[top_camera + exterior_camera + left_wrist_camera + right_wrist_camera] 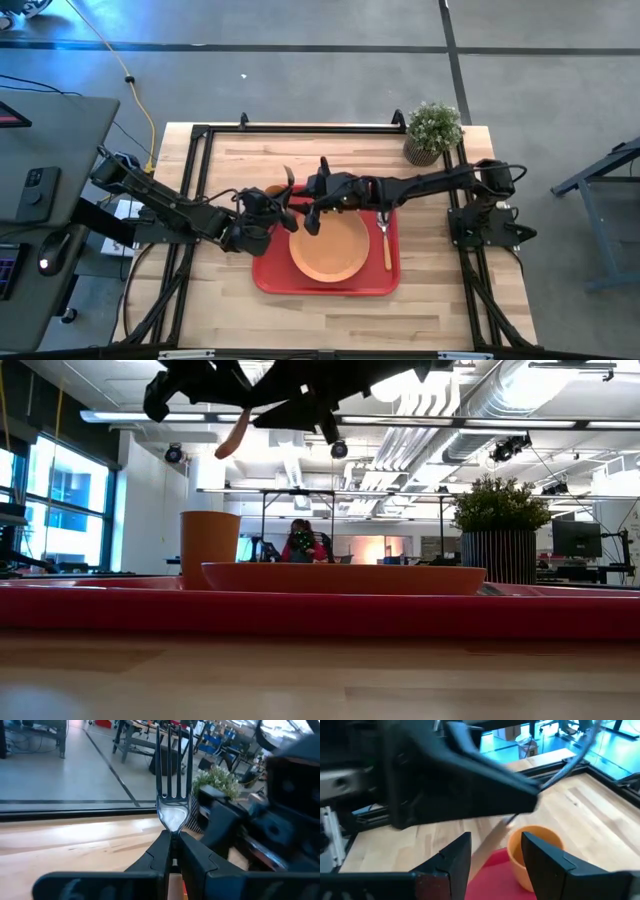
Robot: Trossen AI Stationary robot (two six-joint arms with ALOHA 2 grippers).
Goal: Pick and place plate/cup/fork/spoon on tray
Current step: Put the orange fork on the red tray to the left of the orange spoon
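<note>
High view puts my left gripper (pixel 283 208) above the tray's (pixel 272 277) left edge, fingers clamped on the fork (pixel 173 780) — tines up, neck pinched between my pads, as my left wrist view shows. My right gripper (pixel 312 215) hovers just beside it over the plate's (pixel 330 248) left rim, fingers apart and holding nothing. The plate lies in the tray's middle, the spoon (pixel 386 240) right of it on the tray, and the cup (pixel 210 549) stands at the tray's far left corner — seemingly inside the rim.

Fork (pixel 173 795) handle sticking out of left gripper (pixel 172 851).
</note>
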